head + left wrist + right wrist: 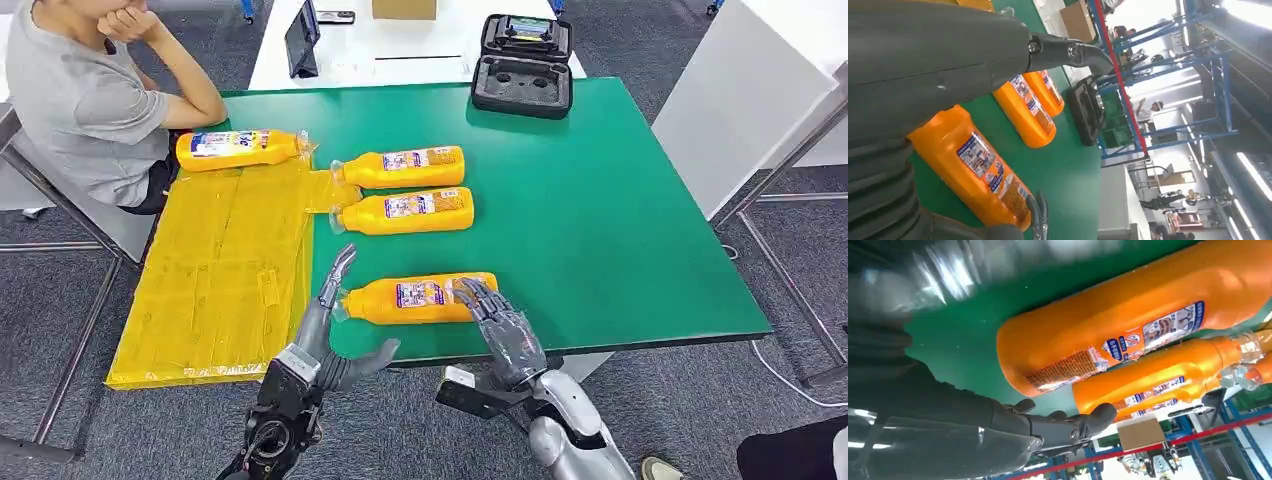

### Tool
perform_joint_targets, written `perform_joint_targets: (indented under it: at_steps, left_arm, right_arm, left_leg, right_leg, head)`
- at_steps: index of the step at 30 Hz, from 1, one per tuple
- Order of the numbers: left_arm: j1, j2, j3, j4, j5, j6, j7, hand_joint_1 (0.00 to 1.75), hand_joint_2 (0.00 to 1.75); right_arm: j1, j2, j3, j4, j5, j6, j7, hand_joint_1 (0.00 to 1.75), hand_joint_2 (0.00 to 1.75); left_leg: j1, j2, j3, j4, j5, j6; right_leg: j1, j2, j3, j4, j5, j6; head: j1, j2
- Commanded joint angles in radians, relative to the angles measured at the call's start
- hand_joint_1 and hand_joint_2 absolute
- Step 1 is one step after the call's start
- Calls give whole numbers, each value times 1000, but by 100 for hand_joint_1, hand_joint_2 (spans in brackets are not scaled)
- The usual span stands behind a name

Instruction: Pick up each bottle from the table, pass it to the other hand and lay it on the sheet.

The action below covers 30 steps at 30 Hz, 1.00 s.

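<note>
Lying on its side near the front edge of the green table [600,230], the nearest orange bottle [418,298], cap toward the yellow sheet [225,270] and just short of its edge. Hovering over the base end of that bottle, the right hand [503,322], fingers [478,293] spread loosely, not closed around it. Raised at the cap end, the left hand [335,325], fingers apart and empty, one long finger [343,262] pointing up beside the neck, thumb stuck out toward the table's edge. Farther back on the green, two more bottles side by side, the middle bottle [405,211] and the far bottle [400,167], caps reaching the sheet's edge. Already laid across the far end of the sheet, a fourth bottle [238,148]. Seated beside that end, a person in a grey shirt [80,100], chin on hand. Beyond the bottles at the table's far edge, an open black case [523,65].
</note>
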Motion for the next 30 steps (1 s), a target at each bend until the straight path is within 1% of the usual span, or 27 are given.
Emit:
perform_joint_targets:
  at_steps: [1, 2, 3, 4, 5, 6, 7, 8, 9, 10, 11, 12, 13, 15, 16, 17, 20, 22, 23, 24, 26, 28, 30]
  left_arm:
    - [-57, 19, -44, 64, 2, -27, -6, 0, 175]
    - [-60, 19, -46, 65, 3, -26, 0, 0, 175]
    - [-60, 19, -45, 65, 3, -25, 2, 0, 175]
    - [-61, 19, -43, 67, 4, -23, 3, 0, 175]
    - [-62, 19, -43, 69, 5, -23, 4, 0, 175]
    - [-62, 19, -43, 69, 5, -23, 4, 0, 175]
    - [-62, 18, -41, 72, 7, -23, 5, 0, 175]
    - [-62, 17, -41, 72, 7, -23, 5, 0, 175]
    - [-60, 17, -42, 70, 8, -23, 5, 0, 175]
    - [-59, 17, -40, 69, 8, -23, 5, 0, 175]
    - [-57, 15, -37, 66, 9, -22, 7, 0, 175]
    - [-55, 14, -36, 63, 9, -22, 7, 0, 175]
    - [-55, 14, -36, 61, 9, -22, 8, 0, 175]
    - [-55, 14, -36, 61, 9, -22, 8, 0, 175]
    - [-55, 14, -36, 61, 9, -22, 8, 0, 175]
    - [-55, 14, -36, 61, 9, -22, 8, 0, 175]
    - [-53, 12, -33, 61, 10, -23, 9, 0, 175]
    - [-51, 11, -33, 61, 10, -23, 9, 0, 175]
    - [-49, 8, -31, 61, 9, -24, 9, 0, 175]
    - [-49, 8, -31, 61, 9, -24, 9, 0, 175]
    - [-48, 7, -30, 61, 8, -24, 9, 0, 175]
    - [-49, 1, -29, 59, 7, -26, 7, 0, 175]
    - [-51, -6, -27, 55, -2, -30, 13, 0, 175]
  right_arm:
    - [-145, 12, 18, 215, 33, -13, 2, 0, 175]
    - [-155, 22, 16, 232, 41, -24, -2, 0, 175]
    - [-159, 21, 26, 231, 58, -33, -1, 0, 175]
    - [-161, 23, 34, 229, 71, -35, 5, 0, 175]
    - [-163, 23, 38, 227, 79, -35, 11, 0, 175]
    - [-163, 23, 38, 227, 79, -35, 11, 0, 175]
    - [-165, 16, 53, 221, 118, -54, 32, 0, 175]
    - [-167, 14, 59, 219, 134, -60, 39, 0, 175]
    - [-171, 16, 61, 215, 139, -56, 40, 0, 175]
    - [-171, 18, 60, 212, 139, -53, 40, 0, 175]
    - [-172, 19, 61, 205, 148, -55, 42, 0, 175]
    - [-173, 19, 64, 202, 156, -57, 44, 0, 175]
    - [-175, 21, 64, 199, 157, -56, 45, 0, 175]
    - [-175, 21, 64, 199, 157, -56, 45, 0, 175]
    - [-175, 21, 64, 199, 157, -56, 45, 0, 175]
    - [-175, 21, 64, 199, 157, -56, 45, 0, 175]
    - [-175, 24, 56, 202, 139, -41, 41, 0, 175]
    - [-177, 21, 53, 205, 135, -35, 40, 0, 175]
    - [-186, 21, 46, 225, 124, -26, 39, 0, 175]
    - [-186, 21, 46, 225, 124, -26, 39, 0, 175]
    - [-192, 23, 37, 242, 112, -22, 29, 0, 175]
    - [-216, 24, 34, 290, 112, -22, 24, 0, 175]
    - [-250, 32, 38, 357, 105, -41, 11, 0, 175]
  left_leg:
    - [0, 3, 3, -1, 0, 0]
    - [-1, 3, 6, -2, -1, 0]
    - [0, 3, 3, -1, 0, 0]
    - [0, 2, 6, -2, -1, 0]
    - [0, 2, 4, -1, 0, 0]
    - [0, 2, 6, -2, -1, 0]
    - [0, 1, 4, -1, 0, 0]
    - [-1, 2, 6, -2, 0, 0]
    - [0, 2, 4, -1, 0, 0]
    - [-1, 2, 7, -2, -1, 0]
    - [0, 1, 4, -1, 0, 0]
    - [0, 1, 5, -1, -1, 0]
    - [0, 1, 3, -1, 0, 1]
    - [0, 2, 6, -2, -1, 0]
    - [-1, 1, 4, -1, 0, 0]
    - [-1, 1, 6, -1, -1, 0]
    - [0, 1, 2, -1, 1, 1]
    - [-1, 2, 7, -2, -1, 0]
    - [0, 1, 3, -1, 0, 1]
    - [-1, 1, 5, -1, 0, 0]
    - [0, 1, 3, -1, 0, 1]
    - [-1, 1, 6, -2, 0, 0]
    - [-1, 1, 3, -1, 0, 1]
  right_leg:
    - [0, 2, 3, -1, 0, 0]
    - [-1, 2, 5, -2, 0, 0]
    - [0, 1, 3, -1, 0, 0]
    - [0, 1, 5, -2, 0, 0]
    - [0, 1, 3, -1, 0, 0]
    - [0, 0, 5, -2, 0, 0]
    - [0, 0, 3, -1, 0, 0]
    - [0, 0, 5, -2, 0, 0]
    - [0, 1, 3, -1, 0, 0]
    - [0, 1, 6, -2, -1, 0]
    - [0, 0, 3, -1, 0, 0]
    - [0, 0, 5, -1, -1, 0]
    - [0, 0, 2, -1, 0, 0]
    - [0, 0, 5, -1, -1, 0]
    - [0, 0, 4, -1, 0, 1]
    - [0, 0, 5, -1, -1, 0]
    - [0, 0, 2, -1, 0, 1]
    - [0, 0, 6, -2, -1, 1]
    - [0, 0, 3, -1, 0, 1]
    - [0, 0, 5, -1, 0, 1]
    - [0, 0, 3, -1, 0, 1]
    - [0, -1, 6, -2, -1, 1]
    - [0, 0, 3, -1, 0, 1]
  head:
    - [0, 0]
    - [0, 0]
    - [0, 0]
    - [0, 0]
    - [0, 0]
    - [0, 0]
    - [0, 0]
    - [0, 0]
    - [0, 0]
    - [0, 0]
    - [0, 0]
    - [0, 0]
    - [0, 0]
    - [0, 0]
    - [0, 0]
    - [0, 0]
    - [0, 0]
    - [0, 0]
    - [0, 0]
    - [0, 0]
    - [0, 0]
    - [0, 0]
    - [0, 0]
